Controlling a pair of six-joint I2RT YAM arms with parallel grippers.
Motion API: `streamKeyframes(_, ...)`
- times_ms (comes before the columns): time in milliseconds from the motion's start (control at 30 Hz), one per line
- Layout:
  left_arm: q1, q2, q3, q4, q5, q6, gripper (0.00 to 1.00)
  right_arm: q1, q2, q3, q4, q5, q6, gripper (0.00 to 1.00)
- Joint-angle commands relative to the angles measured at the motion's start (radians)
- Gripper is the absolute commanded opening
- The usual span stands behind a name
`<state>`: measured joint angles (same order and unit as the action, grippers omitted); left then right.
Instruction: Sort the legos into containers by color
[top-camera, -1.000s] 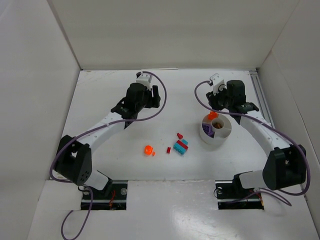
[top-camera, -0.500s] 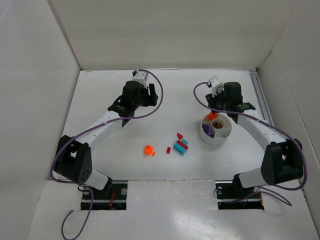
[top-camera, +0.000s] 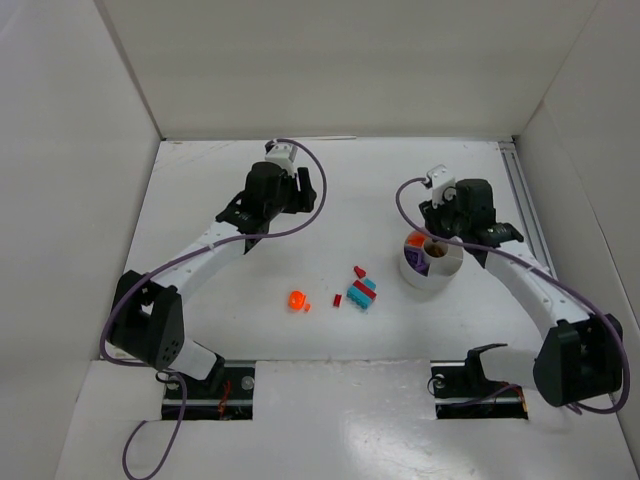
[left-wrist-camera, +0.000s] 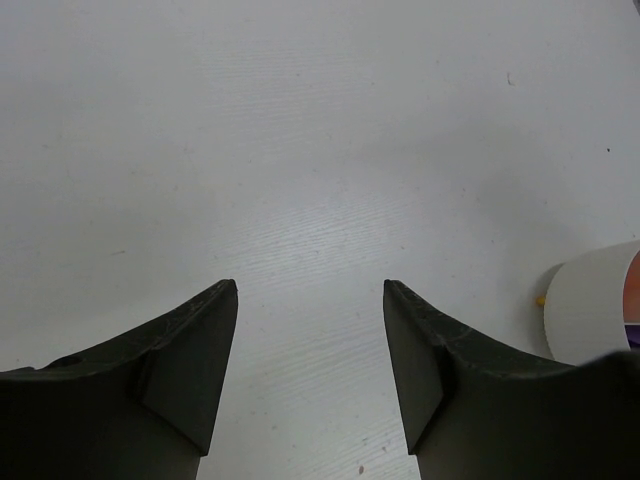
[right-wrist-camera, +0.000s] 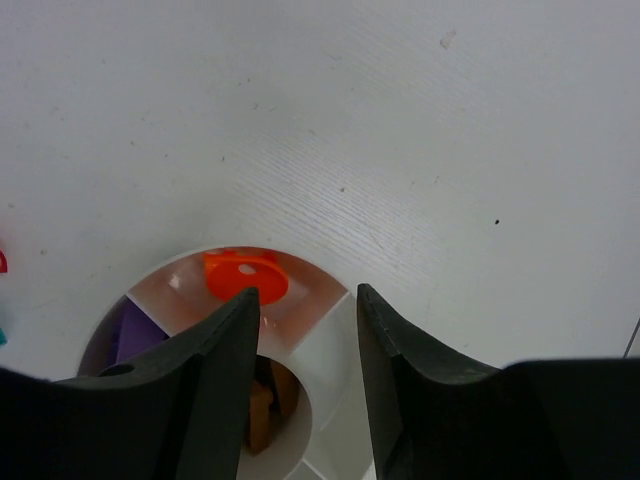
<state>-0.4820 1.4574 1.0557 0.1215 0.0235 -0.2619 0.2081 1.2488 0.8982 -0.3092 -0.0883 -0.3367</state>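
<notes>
The white divided bowl (top-camera: 431, 262) stands right of centre; its far wedge holds an orange piece (right-wrist-camera: 245, 276), a left wedge a purple piece (right-wrist-camera: 135, 333), the centre cup a brown piece (right-wrist-camera: 262, 408). My right gripper (right-wrist-camera: 307, 293) hovers open and empty just above the bowl (right-wrist-camera: 330, 330), over the far wedges. Loose legos lie mid-table: an orange piece (top-camera: 296, 299), and a cluster of red and teal pieces (top-camera: 360, 288). My left gripper (left-wrist-camera: 310, 287) is open and empty over bare table at the back, just left (top-camera: 268, 197) of centre; the bowl's side (left-wrist-camera: 592, 315) shows at its right edge.
White walls enclose the table on the left, back and right. A grey rail (top-camera: 522, 195) runs along the right edge. Purple cables loop from both wrists.
My right gripper has moved nearer and slightly right, from the bowl's far rim to over the bowl. The orange piece it held above the rim now lies in the far wedge. The left arm shifted slightly left.
</notes>
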Motion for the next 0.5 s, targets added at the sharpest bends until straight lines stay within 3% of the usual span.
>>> streamKeyframes(0, 0.002, -0.040, 0.012, 0.015, 0.010, -0.010, 0.56, 0.025, -0.057, 0.001, 0.022, -0.011, 0.008, 0.49)
streamKeyframes(133, 0.002, -0.064, 0.012, 0.015, 0.010, -0.031, 0.56, 0.103, -0.075, 0.048, 0.036, -0.021, -0.056, 0.53)
streamKeyframes(267, 0.023, -0.114, -0.023, -0.034, -0.031, -0.104, 0.56, 0.264, -0.032, 0.134, 0.007, 0.015, -0.125, 0.60)
streamKeyframes(467, 0.085, -0.273, -0.126, -0.237, -0.225, -0.437, 0.57, 0.507, 0.095, 0.146, 0.128, -0.046, -0.174, 0.84)
